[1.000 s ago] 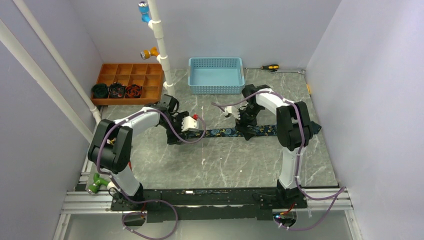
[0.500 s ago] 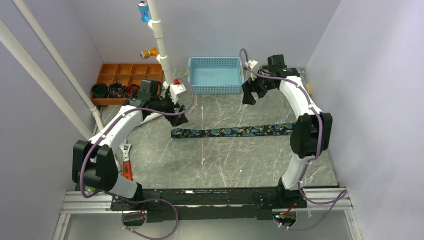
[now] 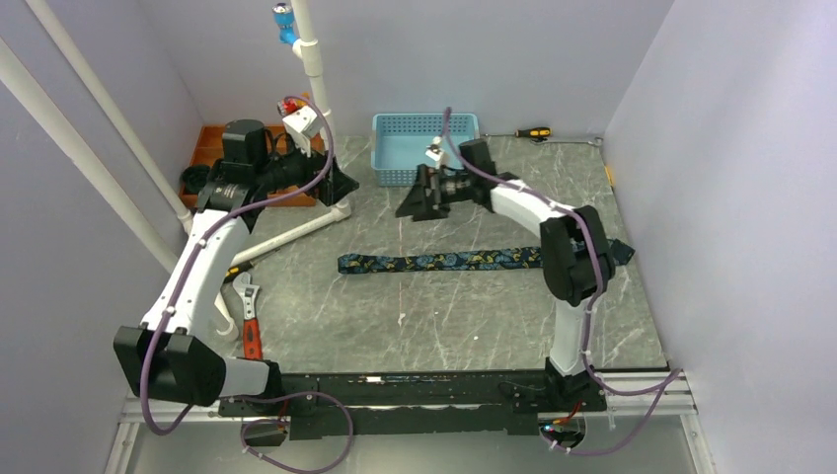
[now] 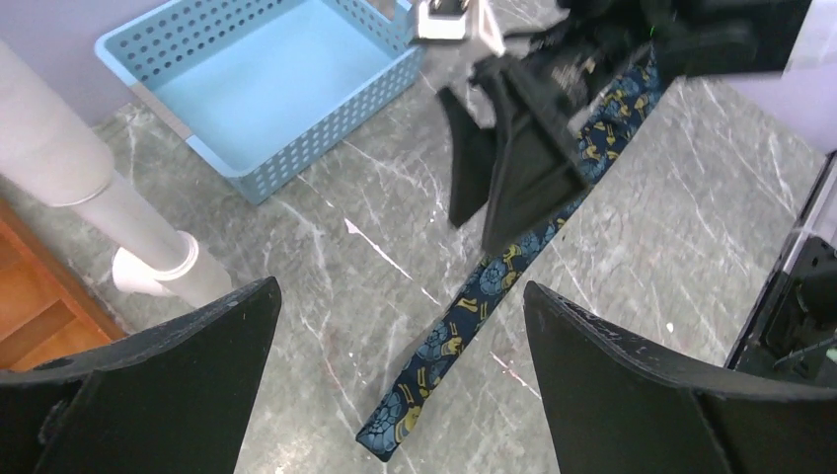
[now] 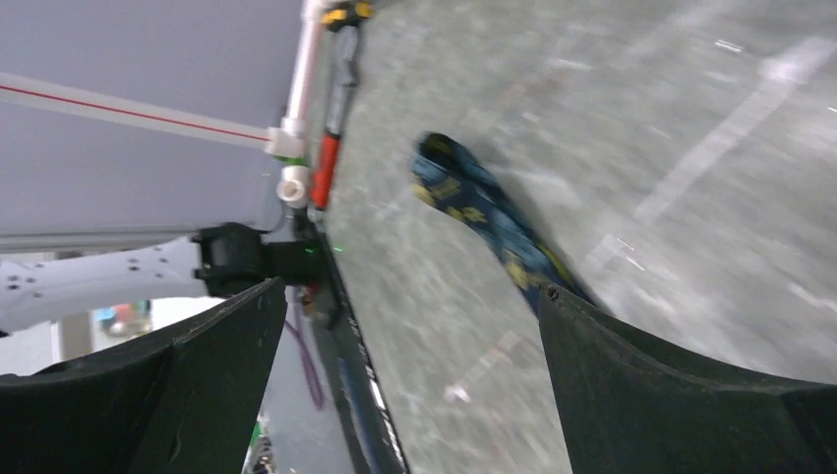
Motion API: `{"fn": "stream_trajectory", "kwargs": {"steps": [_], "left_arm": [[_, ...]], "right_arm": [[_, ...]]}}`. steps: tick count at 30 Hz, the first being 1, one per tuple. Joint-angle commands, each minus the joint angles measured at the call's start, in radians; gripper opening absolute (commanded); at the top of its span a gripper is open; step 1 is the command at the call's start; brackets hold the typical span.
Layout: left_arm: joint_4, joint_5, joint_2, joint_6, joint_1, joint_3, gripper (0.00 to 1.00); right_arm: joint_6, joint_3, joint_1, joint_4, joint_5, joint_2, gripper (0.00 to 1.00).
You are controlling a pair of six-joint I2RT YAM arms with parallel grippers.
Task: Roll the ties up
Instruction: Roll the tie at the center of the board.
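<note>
One tie (image 3: pixel 444 261), dark navy with a blue and gold pattern, lies flat and straight across the middle of the table, its narrow end to the left. The left wrist view shows that narrow end (image 4: pixel 464 326) below and between my open fingers. My left gripper (image 3: pixel 341 185) (image 4: pixel 400 286) hangs open high at the back left, apart from the tie. In front of the basket my right gripper (image 3: pixel 413 200) (image 5: pixel 413 288) is also open and holds nothing. The tie (image 5: pixel 484 212) appears blurred in the right wrist view.
A light blue basket (image 3: pixel 426 148) (image 4: pixel 276 89) stands at the back. An orange compartment tray (image 3: pixel 209 148) sits back left, partly behind my left arm. A white pipe (image 3: pixel 296 229) lies on the table. A red-handled wrench (image 3: pixel 249 321) lies at the left and a screwdriver (image 3: pixel 533 132) at the back right.
Both grippers rose off the tie. The left arm swung to the back left. The right swung back, then left in front of the basket.
</note>
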Motion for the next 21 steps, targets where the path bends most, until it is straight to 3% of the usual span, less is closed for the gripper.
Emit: {"fn": "stream_trajectory", "kwargs": {"steps": [1,5,10,15,21], "left_arm": [[0.030,-0.093,-0.059,-0.133,0.011,0.028,0.99],[0.014,-0.107,-0.091,-0.112,0.015,0.023,0.99],[-0.008,-0.140,-0.102,-0.134,0.018,0.033,0.99],[-0.007,-0.148,-0.132,-0.141,0.022,0.009,0.99],[0.002,-0.142,-0.166,-0.141,0.022,-0.030,0.99]], "right_arm": [[0.439,0.018,0.145,0.448,-0.024,0.045,1.00],[0.478,0.117,0.239,0.450,0.014,0.160,1.00],[0.745,0.108,0.329,0.726,0.058,0.266,1.00],[0.805,0.103,0.413,0.803,0.103,0.301,1.00],[0.850,0.081,0.428,0.860,0.118,0.346,1.00]]}}
